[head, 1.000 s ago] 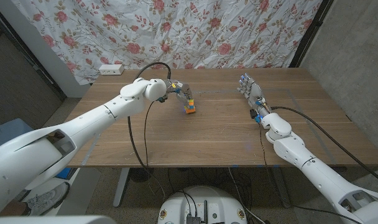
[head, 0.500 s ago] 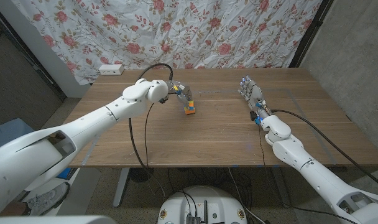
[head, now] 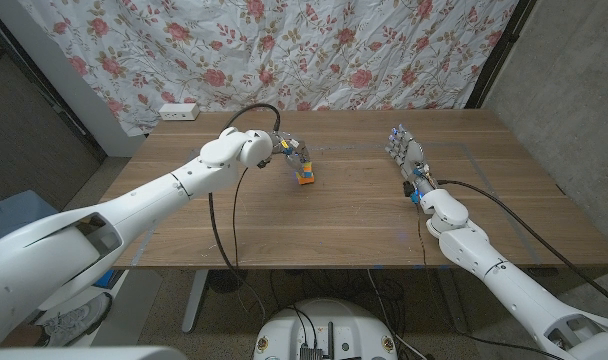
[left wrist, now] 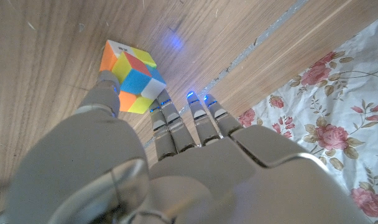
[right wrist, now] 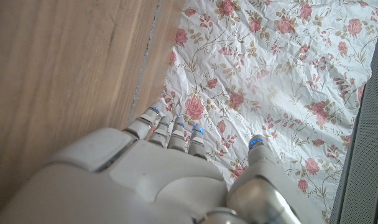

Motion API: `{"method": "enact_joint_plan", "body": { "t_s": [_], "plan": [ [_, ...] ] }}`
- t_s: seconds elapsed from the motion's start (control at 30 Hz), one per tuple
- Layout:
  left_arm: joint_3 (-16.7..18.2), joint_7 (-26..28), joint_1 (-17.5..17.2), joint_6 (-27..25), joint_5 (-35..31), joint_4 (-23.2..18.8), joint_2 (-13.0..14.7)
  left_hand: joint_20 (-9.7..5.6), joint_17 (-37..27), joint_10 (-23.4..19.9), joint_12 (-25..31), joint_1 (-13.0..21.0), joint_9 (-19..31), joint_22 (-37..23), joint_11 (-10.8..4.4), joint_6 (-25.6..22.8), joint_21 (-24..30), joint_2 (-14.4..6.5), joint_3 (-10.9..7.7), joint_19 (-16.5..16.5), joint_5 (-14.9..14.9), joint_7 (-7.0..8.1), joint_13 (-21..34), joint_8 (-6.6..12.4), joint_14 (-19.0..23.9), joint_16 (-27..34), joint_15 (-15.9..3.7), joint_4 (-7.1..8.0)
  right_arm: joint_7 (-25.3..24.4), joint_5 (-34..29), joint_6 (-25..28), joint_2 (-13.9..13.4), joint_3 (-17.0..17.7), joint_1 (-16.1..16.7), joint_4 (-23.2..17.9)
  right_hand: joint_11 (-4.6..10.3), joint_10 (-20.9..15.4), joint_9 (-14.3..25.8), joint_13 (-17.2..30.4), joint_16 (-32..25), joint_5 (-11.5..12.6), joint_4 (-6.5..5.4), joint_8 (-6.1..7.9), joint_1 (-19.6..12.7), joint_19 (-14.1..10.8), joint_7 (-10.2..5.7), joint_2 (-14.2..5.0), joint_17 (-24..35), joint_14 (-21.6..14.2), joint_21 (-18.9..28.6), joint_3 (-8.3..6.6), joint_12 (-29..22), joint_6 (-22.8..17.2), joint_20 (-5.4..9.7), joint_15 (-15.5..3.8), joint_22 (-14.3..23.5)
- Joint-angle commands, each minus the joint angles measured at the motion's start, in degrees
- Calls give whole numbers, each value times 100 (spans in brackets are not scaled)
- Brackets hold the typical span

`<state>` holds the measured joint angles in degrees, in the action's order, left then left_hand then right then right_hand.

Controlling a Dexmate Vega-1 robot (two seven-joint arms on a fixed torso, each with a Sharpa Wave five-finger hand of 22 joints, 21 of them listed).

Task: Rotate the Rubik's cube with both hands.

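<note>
A: Where is the Rubik's cube [head: 305,173] sitting?

B: It is sitting on the wooden surface [head: 334,215], left of the middle and toward the far edge. In the left wrist view the cube [left wrist: 130,76] is showing orange, yellow, blue and white stickers.

A: What is the left hand [head: 287,152] doing?

B: It is reaching over the cube from the robot's left. In the left wrist view the thumb [left wrist: 108,90] is touching the cube's near side, while the nearest fingertips are at its other side, with the cube between them and the thumb. The hand is gripping the cube.

A: And the right hand [head: 405,150]?

B: It is standing well apart from the cube, on the right half of the surface, fingers pointing toward the far edge. In the right wrist view its fingers [right wrist: 170,132] are lying straight and spread, holding nothing.

A: What is lying behind the surface?

B: A floral curtain [head: 284,45] is hanging across the back, and a white power strip [head: 179,111] is lying at its foot on the left.
</note>
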<state>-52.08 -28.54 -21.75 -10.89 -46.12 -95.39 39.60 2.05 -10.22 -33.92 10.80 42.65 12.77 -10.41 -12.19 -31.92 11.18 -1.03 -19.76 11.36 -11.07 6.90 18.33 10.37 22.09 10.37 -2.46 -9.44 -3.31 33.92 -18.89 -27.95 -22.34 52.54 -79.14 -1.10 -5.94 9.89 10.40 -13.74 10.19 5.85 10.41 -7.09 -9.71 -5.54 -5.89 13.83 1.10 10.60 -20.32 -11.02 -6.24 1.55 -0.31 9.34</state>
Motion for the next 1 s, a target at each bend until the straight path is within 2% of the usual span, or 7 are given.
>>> {"method": "enact_joint_plan", "body": {
  "t_s": [0.03,0.2,0.43,0.5,0.7,0.83,1.0],
  "plan": [
    [3,-300,-45,-125,-197,-230,44,8,-10,277,-10,-22,-24,2,132,228,-10,118,50,-60,-20,-56,-11,-21,-149,-12,-446,8,-146,-27,-36,17,21,99,-71,-16,-40,5,9,22,22,39,26,-21,-28,-54,-16,5,-11,11,5,-17,-34,9,-10,20],
    [4,-430,-47,-161,-243,-270,35,0,-11,510,-1,-128,-67,3,219,515,-12,224,103,-123,-11,-83,-26,-46,-280,-17,-410,14,-186,-37,-31,12,30,126,-102,-9,-46,6,9,25,23,44,25,-23,-30,-57,-21,3,-11,11,2,-18,-35,5,-11,19],
    [-11,-627,-4,-146,-269,-300,13,25,-1,1154,-34,-341,-172,16,481,1100,-32,443,196,-309,-2,-185,-172,-46,-676,-26,-234,20,-214,-33,-52,19,48,144,-101,-9,-49,6,9,26,22,53,20,-25,-34,-62,-28,-2,-21,12,0,-16,-36,-7,-3,20],
    [-4,-655,-17,-178,-291,-334,13,39,1,1290,-33,-384,-195,19,523,1286,-34,486,211,-350,0,-295,-220,-64,-728,-17,-210,20,-212,-29,-70,28,52,144,-87,-8,-47,6,9,28,22,55,20,-25,-36,-60,-29,-3,-19,12,0,-15,-36,-11,-5,20],
    [8,-813,-42,-295,-333,-426,-3,76,9,1777,-43,-488,-238,28,787,1589,-42,550,223,-504,-4,-432,-388,-43,-1141,-55,-23,28,-212,-35,-89,29,58,145,-68,-12,-50,6,9,30,21,60,17,-24,-39,-56,-30,-6,-22,13,0,-14,-32,-19,-1,20],
    [34,-867,-83,-390,-334,-489,-8,68,24,2113,-47,-587,-254,39,1051,1810,-60,560,224,-644,-2,-587,-527,-44,-1500,-75,192,45,-204,-30,-88,28,59,144,-51,-11,-54,6,9,34,20,62,11,-20,-37,-62,-29,-7,-17,12,2,-15,-20,-27,9,20],
    [97,-841,-145,-472,-303,-557,9,45,37,2436,-60,-710,-262,51,1215,2024,-85,582,237,-824,6,-766,-645,-45,-1842,-80,387,61,-194,-35,-124,50,55,131,-1,-8,-57,7,10,38,19,65,8,-15,-37,-65,-27,-8,-11,11,5,-14,-14,-33,17,20]
  ]
}}
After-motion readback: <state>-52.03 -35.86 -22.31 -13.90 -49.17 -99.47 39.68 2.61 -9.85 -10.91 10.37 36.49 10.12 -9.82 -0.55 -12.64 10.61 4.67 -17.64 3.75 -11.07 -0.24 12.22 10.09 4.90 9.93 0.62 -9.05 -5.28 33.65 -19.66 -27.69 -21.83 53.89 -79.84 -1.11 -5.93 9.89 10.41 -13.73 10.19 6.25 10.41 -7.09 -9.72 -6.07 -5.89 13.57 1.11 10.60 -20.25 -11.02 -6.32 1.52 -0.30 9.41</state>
